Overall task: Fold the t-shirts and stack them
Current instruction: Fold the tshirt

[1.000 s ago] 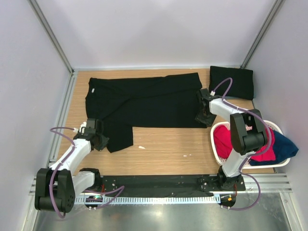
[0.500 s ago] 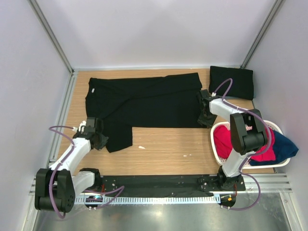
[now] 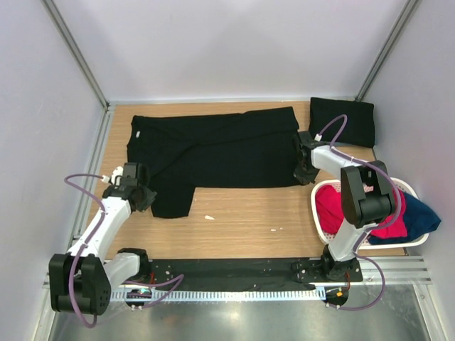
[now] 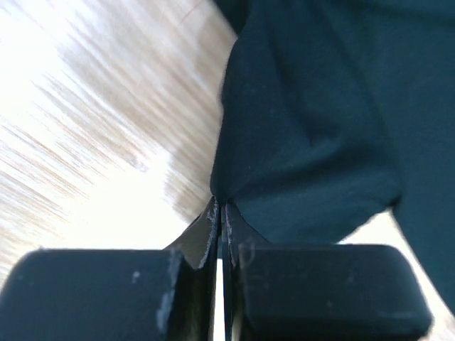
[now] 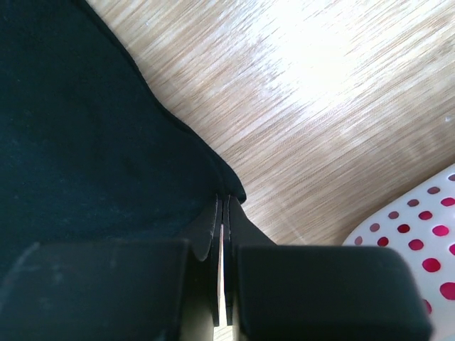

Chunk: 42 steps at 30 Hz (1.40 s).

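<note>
Gripping spread black shirt (image 3: 227,153) on worktop (image 3: 249,213), left fingers (image 4: 199,249) clamped on its edge, right fingers (image 5: 206,234) clamped on its corner.

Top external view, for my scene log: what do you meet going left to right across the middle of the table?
left gripper, jaws shut on a corner of the shirt → spread black t-shirt → right gripper, jaws shut on its opposite corner → white basket with red and blue clothes
</note>
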Motion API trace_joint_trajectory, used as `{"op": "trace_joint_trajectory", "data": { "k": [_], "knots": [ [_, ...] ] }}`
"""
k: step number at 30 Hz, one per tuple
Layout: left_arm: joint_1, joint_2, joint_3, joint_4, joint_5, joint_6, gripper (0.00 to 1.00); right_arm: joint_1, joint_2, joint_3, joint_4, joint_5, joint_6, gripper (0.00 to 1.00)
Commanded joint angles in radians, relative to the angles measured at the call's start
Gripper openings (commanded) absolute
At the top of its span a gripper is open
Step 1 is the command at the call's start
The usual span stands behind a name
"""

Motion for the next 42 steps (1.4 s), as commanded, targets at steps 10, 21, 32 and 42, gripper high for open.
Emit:
{"op": "trace_joint_trajectory", "data": {
  "k": [10, 21, 32, 42],
  "knots": [
    [-0.002, -0.002, 0.299, -0.129, -0.137, 0.092, 0.0, -0.012, -0.031, 0.154, -0.099, 0.0, -0.062, 0.01],
    [-0.004, 0.221, 0.562, -0.029, -0.204, 0.282, 0.0, -0.012, 0.056, 0.381, -0.136, 0.053, -0.126, 0.01],
    [-0.004, 0.445, 0.78, 0.057, -0.252, 0.428, 0.0, -0.021, 0.28, 0.685, -0.15, 0.086, -0.204, 0.01],
    [-0.002, 0.587, 0.859, 0.074, -0.211, 0.482, 0.0, -0.022, 0.429, 0.856, -0.145, 0.122, -0.283, 0.01]
  ]
}}
